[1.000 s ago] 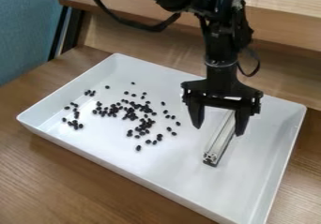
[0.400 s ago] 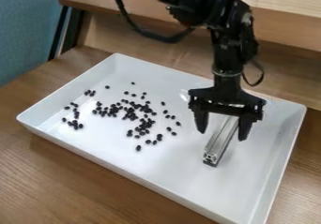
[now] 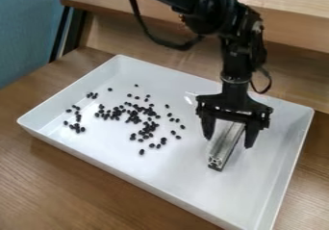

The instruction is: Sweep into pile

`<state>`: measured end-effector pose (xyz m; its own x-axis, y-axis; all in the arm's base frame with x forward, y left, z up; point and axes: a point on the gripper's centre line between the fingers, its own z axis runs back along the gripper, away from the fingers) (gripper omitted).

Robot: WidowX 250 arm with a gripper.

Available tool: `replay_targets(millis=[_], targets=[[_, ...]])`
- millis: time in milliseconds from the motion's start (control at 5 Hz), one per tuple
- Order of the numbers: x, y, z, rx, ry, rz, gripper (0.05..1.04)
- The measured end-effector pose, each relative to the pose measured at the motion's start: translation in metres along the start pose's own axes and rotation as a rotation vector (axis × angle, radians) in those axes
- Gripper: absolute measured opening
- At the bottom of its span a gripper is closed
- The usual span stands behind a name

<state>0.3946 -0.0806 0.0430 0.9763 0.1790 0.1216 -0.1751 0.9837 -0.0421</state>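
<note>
My black gripper (image 3: 228, 136) hangs over the right half of the white tray, open, with one finger on each side of a metal bar. The silver bar (image 3: 225, 149) lies in the tray, its near end toward the front and its far end hidden under the gripper; I cannot tell whether the fingers touch it. Small dark beans (image 3: 147, 128) are scattered over the tray's left half and middle, densest left of centre, with a smaller cluster near the left wall.
The white tray (image 3: 154, 191) has raised walls all round and stands on a wooden table (image 3: 77, 190). Behind it is a wooden ledge (image 3: 289, 27). A blue fabric surface (image 3: 32, 27) is at the upper left.
The gripper has moved slightly right and lower, toward the front, around the bar. The bar and beans have stayed where they were.
</note>
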Motion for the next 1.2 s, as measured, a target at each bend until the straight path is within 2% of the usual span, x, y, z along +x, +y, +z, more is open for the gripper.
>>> replay_targets(millis=[200, 400, 600, 800, 1000, 1200], targets=[[0.002, 0.001, -0.005, 0.012, 0.007, -0.007, 0.945], [0.003, 0.0, -0.009, 0.003, -0.011, -0.015, 0.656], [0.0, -0.001, -0.012, -0.012, -0.01, -0.024, 0.409], [-0.007, 0.002, -0.013, -0.035, 0.008, -0.025, 0.402], [-0.02, 0.004, -0.01, -0.052, 0.051, -0.062, 0.402], [-0.035, 0.012, -0.006, -0.049, 0.093, -0.127, 0.402]])
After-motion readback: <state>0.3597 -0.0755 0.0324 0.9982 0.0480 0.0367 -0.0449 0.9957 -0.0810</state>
